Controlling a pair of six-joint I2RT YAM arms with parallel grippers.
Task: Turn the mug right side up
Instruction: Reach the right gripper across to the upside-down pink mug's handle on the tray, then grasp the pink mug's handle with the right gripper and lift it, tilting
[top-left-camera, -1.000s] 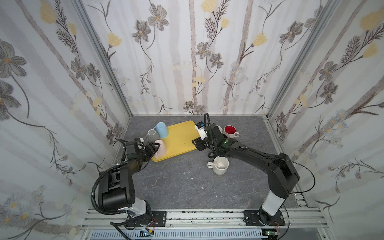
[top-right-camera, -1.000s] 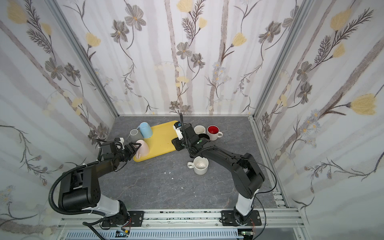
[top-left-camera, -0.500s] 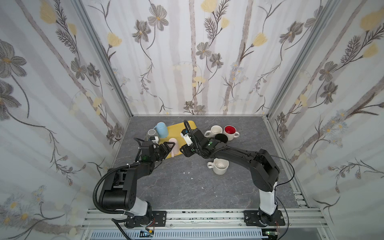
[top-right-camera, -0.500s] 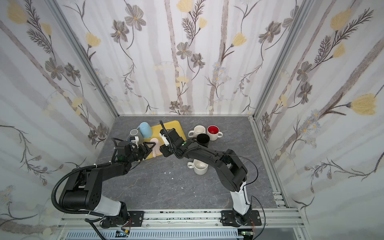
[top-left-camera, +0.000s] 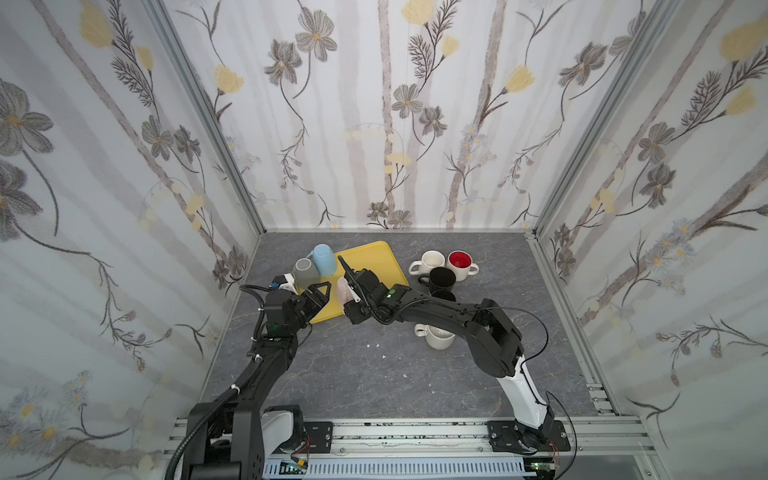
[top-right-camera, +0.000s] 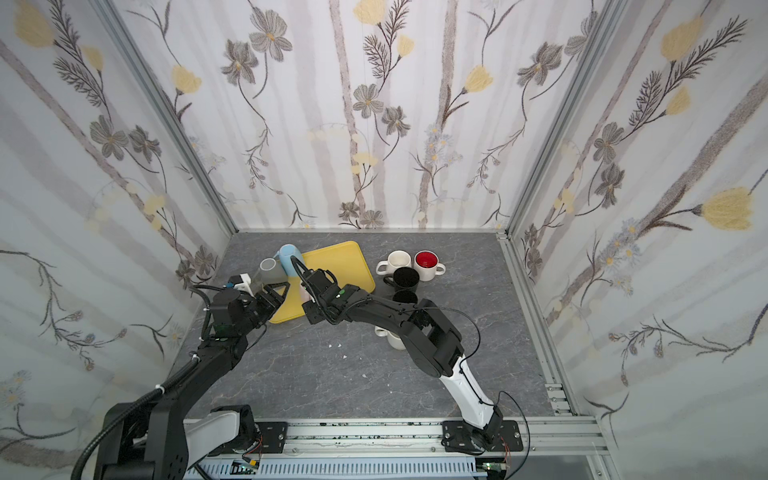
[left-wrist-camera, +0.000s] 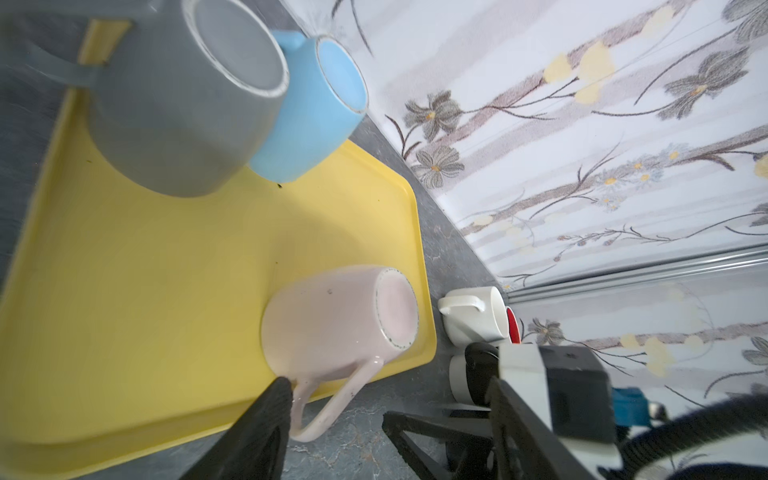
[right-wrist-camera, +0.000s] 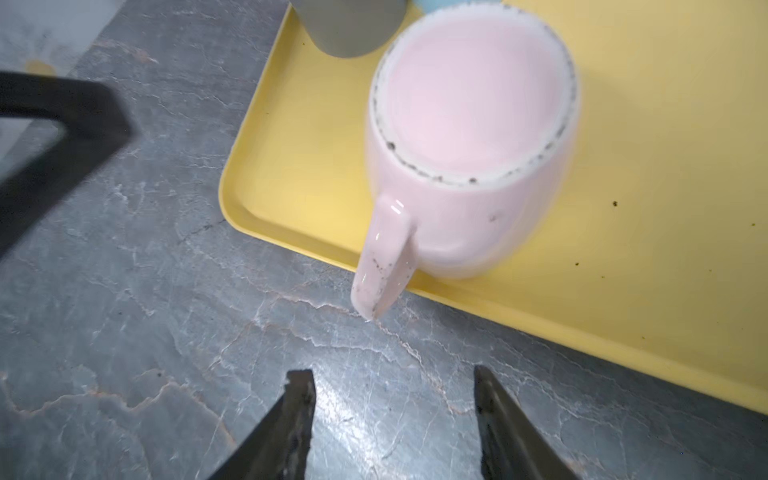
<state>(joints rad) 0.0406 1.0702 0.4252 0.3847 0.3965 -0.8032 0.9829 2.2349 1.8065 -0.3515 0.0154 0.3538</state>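
**A:** Where is the pink mug (right-wrist-camera: 469, 158)?

**B:** It stands upside down on the yellow tray (right-wrist-camera: 644, 187), close to the tray's edge and just ahead of the right fingers (right-wrist-camera: 299, 403). Its handle (right-wrist-camera: 382, 257) points toward them and hangs over the edge, above the grey surface (right-wrist-camera: 145, 270).

**A:** Do the right fingers hold it?

**B:** No. They are spread apart and empty, with only the surface between them. They do not touch the mug.

**A:** And the left fingers (left-wrist-camera: 270, 415)?

**B:** They are spread wide and hold nothing. In the left wrist view the handle lies between them. One tip is just beside the place where the handle joins the mug. Whether it touches, I cannot tell.

**A:** What else is near?

**B:** A grey mug (left-wrist-camera: 178, 104) and a blue mug (left-wrist-camera: 316, 104), both bottom up, side by side on the tray beyond the left fingers.
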